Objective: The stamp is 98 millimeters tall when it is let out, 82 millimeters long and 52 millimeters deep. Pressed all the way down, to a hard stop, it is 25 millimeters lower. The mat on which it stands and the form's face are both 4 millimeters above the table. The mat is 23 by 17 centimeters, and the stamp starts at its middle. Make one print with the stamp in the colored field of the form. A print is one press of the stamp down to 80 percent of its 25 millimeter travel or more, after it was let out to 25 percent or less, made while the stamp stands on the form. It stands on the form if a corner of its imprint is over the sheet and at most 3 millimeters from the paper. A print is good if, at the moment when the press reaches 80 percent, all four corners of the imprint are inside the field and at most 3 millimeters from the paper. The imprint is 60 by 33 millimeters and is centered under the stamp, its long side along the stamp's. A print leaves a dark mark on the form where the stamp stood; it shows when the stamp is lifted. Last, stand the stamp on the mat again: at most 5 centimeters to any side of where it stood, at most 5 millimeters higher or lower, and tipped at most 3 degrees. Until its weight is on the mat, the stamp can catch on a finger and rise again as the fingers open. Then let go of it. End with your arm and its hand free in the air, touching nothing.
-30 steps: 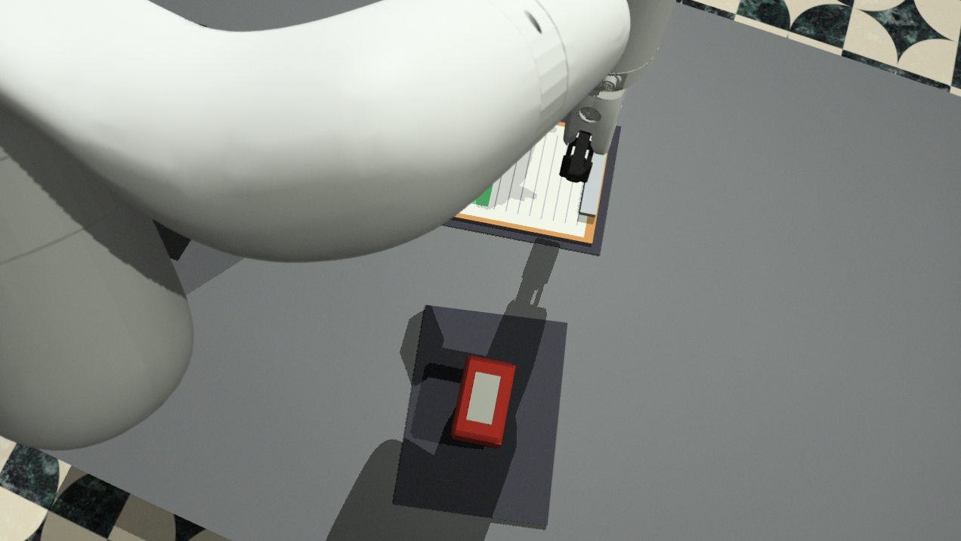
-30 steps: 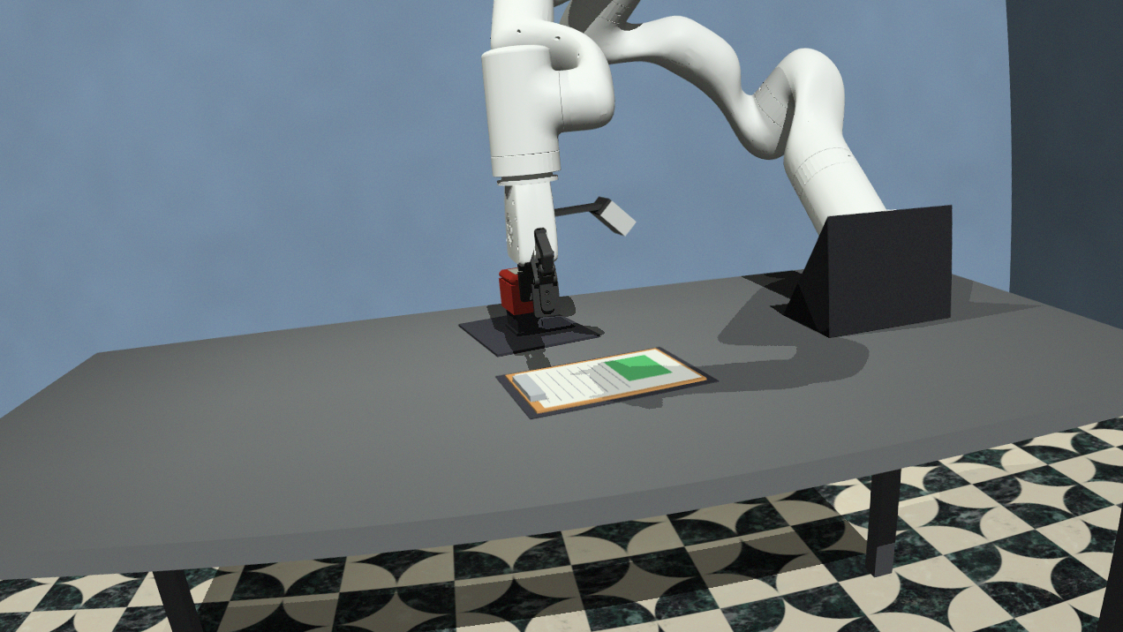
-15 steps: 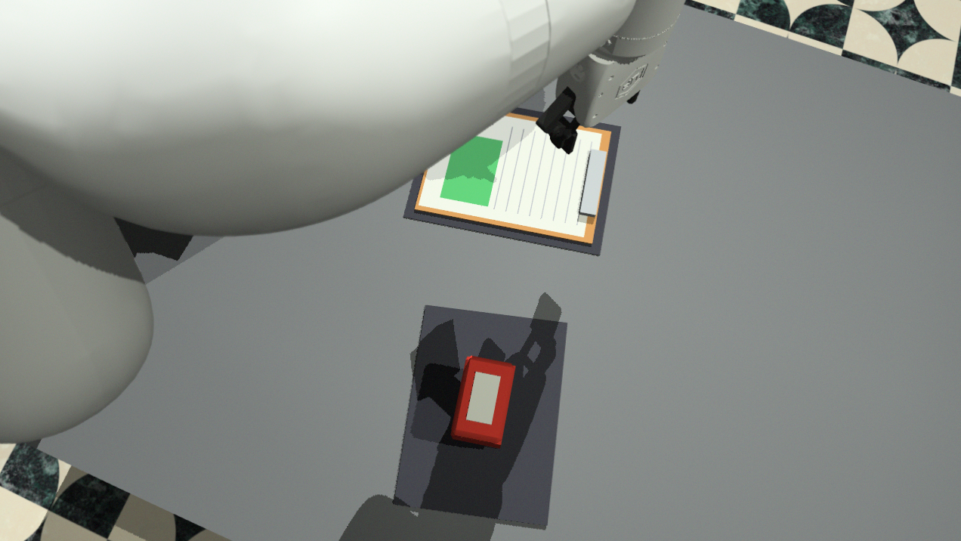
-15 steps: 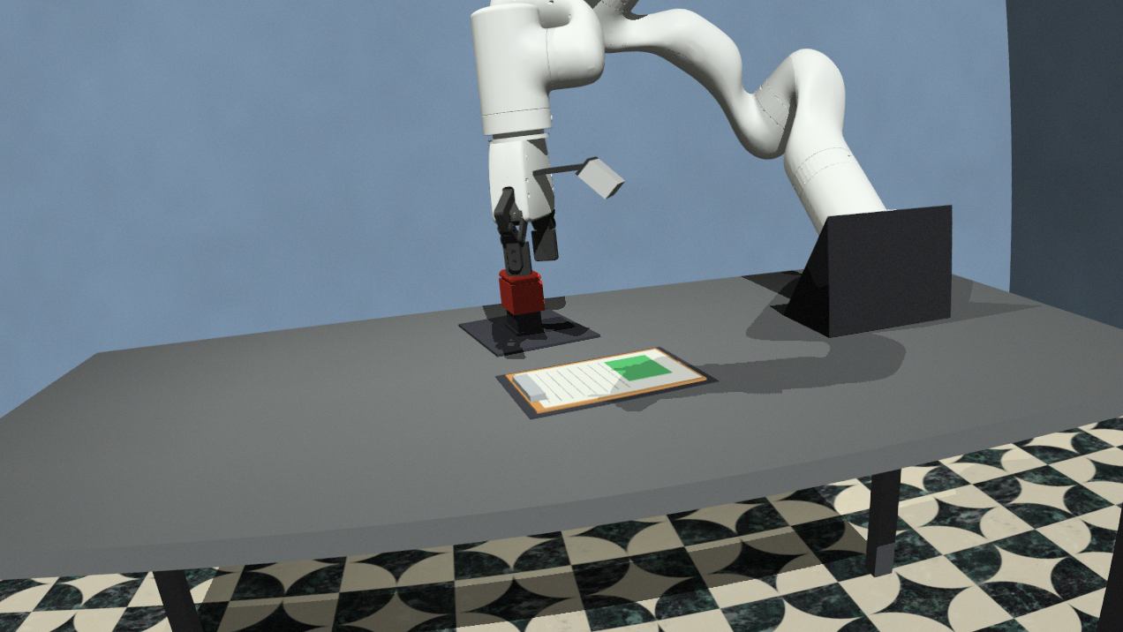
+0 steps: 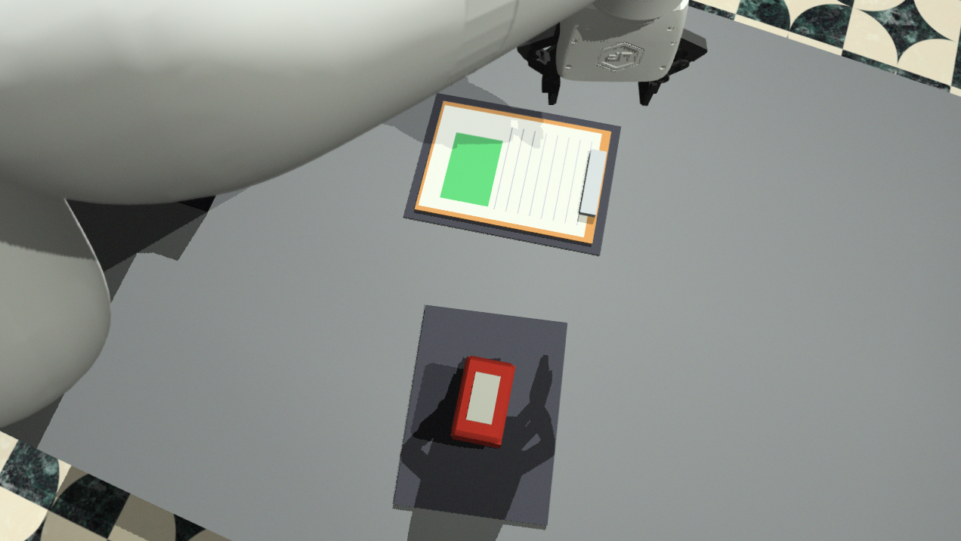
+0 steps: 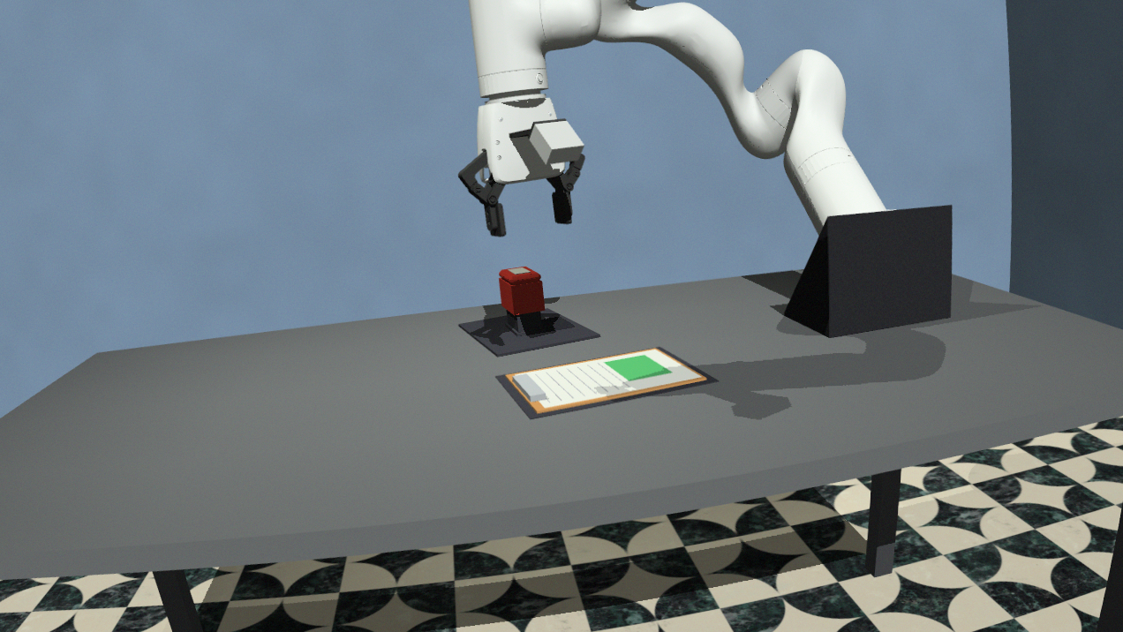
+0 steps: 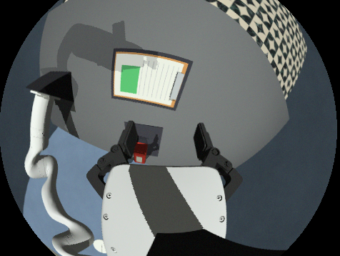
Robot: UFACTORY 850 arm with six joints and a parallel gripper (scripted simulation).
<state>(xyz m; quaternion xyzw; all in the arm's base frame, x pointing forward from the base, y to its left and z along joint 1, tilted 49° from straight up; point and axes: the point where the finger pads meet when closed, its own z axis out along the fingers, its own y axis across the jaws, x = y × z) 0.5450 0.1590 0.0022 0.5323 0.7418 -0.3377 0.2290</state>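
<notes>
The red stamp with a grey top stands upright on the dark mat. My gripper is open and empty. It hangs high over the form's side of the table, well clear of the stamp. The form lies on an orange clipboard beside the mat. Its green field is plain, with no dark mark on it.
A grey clip sits at the form's end away from the green field. The black arm base stands at the table's far right. The arm's white links cover the upper left of the overhead view.
</notes>
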